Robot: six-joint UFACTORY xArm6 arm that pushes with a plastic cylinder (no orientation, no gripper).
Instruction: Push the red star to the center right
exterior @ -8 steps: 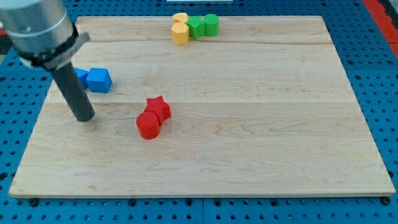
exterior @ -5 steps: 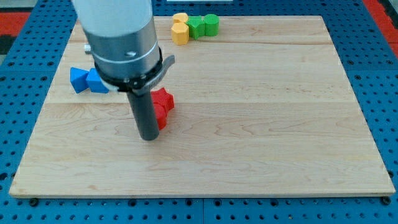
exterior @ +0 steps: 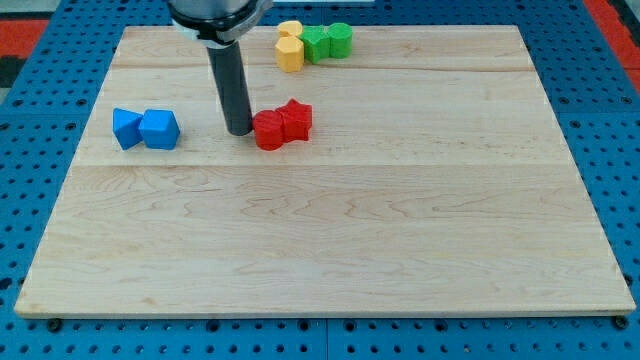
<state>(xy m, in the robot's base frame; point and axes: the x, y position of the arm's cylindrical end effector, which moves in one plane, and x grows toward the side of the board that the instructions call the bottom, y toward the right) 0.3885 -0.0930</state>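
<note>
The dark rod is standing upright over the pale wooden board (exterior: 400,230), and my tip (exterior: 239,131) is resting on the board surface in the left half, toward the far side. There is no pincer on this arm, so no spread or pressed state applies; the rod ends in a plain tip.

My tip is sitting just to the left of the red cylinder block (exterior: 268,130), touching or nearly touching it; the exact contact cannot be confirmed. The red star block (exterior: 296,119) is lying immediately to the right of the red cylinder, touching it, left of the board's centre and slightly toward the far side.

Two blue blocks are sitting together near the left edge: a blue angular block (exterior: 126,128) and a blue cube-like block (exterior: 159,130), touching each other, well apart from my tip.

At the far edge, two yellow blocks (exterior: 290,48) are adjoining two green blocks (exterior: 329,41) in one cluster.
</note>
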